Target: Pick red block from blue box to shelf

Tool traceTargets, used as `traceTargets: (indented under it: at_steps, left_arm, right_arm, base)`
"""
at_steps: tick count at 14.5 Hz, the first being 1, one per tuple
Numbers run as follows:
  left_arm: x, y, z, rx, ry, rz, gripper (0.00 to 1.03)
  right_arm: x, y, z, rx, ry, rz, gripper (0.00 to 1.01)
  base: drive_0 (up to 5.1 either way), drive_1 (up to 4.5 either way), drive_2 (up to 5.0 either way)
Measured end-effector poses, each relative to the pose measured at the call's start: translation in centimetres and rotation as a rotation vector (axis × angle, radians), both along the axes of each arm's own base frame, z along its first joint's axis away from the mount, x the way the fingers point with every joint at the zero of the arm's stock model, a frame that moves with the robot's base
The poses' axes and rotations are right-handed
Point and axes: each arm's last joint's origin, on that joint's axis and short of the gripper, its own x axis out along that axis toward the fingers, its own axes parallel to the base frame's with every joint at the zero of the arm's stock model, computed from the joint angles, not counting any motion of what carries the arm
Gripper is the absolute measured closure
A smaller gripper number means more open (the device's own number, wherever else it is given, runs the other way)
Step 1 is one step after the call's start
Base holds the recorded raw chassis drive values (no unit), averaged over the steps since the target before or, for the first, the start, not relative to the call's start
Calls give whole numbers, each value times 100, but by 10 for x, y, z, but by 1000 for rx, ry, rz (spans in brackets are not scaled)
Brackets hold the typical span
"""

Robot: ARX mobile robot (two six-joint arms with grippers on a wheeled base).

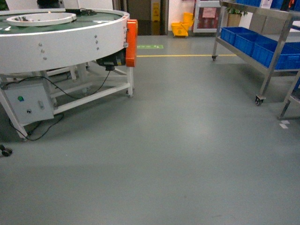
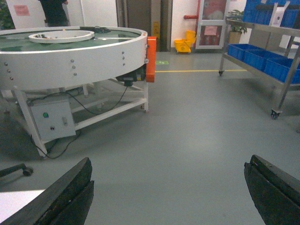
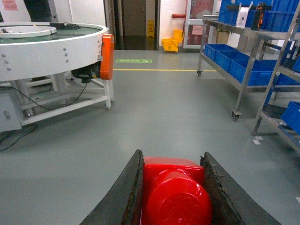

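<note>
Right wrist: right hand point(image 3: 173, 197) clamps red block point(image 3: 174, 194)

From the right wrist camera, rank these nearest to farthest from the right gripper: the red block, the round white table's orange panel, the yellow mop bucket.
1. The red block: clamped between the right gripper's fingers, touching both.
2. The orange panel: left of centre, on the round white table's rim.
3. The yellow mop bucket: far back, by the wall near the doorway.
</note>
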Motion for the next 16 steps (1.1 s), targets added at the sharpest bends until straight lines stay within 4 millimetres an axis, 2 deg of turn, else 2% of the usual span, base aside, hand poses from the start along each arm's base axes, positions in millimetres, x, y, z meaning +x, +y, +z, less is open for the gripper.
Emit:
traceTargets:
  at_steps: [16]
  left_arm:
    - [0, 0, 0, 0, 0, 0, 5]
  right_arm:
    - [0, 0, 0, 0, 2, 0, 74]
  base:
    - [1, 403, -400]
